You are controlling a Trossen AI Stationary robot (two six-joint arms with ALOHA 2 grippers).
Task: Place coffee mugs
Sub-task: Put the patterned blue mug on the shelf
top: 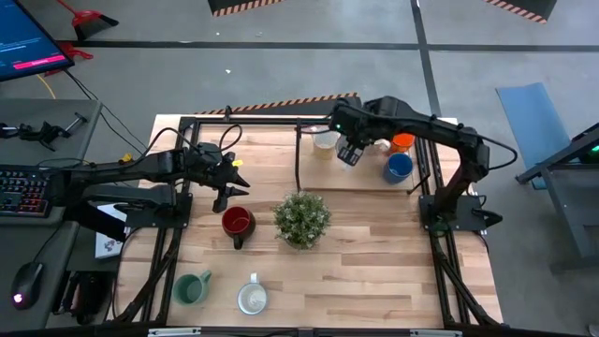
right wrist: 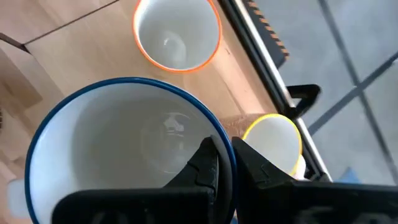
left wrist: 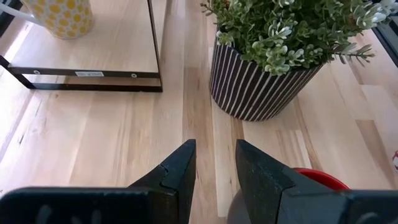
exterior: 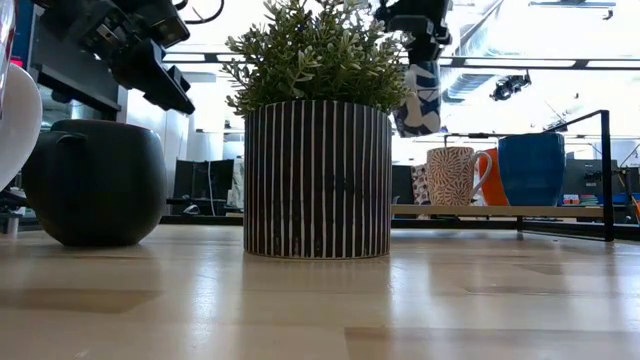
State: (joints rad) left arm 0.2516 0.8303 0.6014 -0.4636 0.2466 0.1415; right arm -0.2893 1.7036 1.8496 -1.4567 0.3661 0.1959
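Observation:
My right gripper [top: 352, 150] is shut on a blue-and-white patterned mug [exterior: 420, 100] with a blue rim, held in the air over the black-framed shelf [top: 299, 126] at the table's far side. On the shelf stand a cream, yellow-dotted mug [top: 325, 143], an orange mug [top: 402, 142] and a blue mug [top: 399, 167]. My left gripper [top: 229, 184] hovers open, just beyond a red mug [top: 238, 223] that stands on the table left of the potted plant [top: 301, 217]. A green mug [top: 192, 287] and a white mug [top: 251, 298] stand near the front edge. My right gripper holds the patterned mug by its blue rim [right wrist: 227, 155], one finger inside the mug and one outside. The fingers come from above, pointing steeply down. The mug hangs below them with its mouth up, lifted clear of the shelf and the mugs under it.
The striped plant pot [left wrist: 261, 87] stands mid-table, ahead of my left gripper. The shelf's black frame [left wrist: 87, 73] runs along the far side. Bare wood lies between the plant and the front mugs and to the plant's right.

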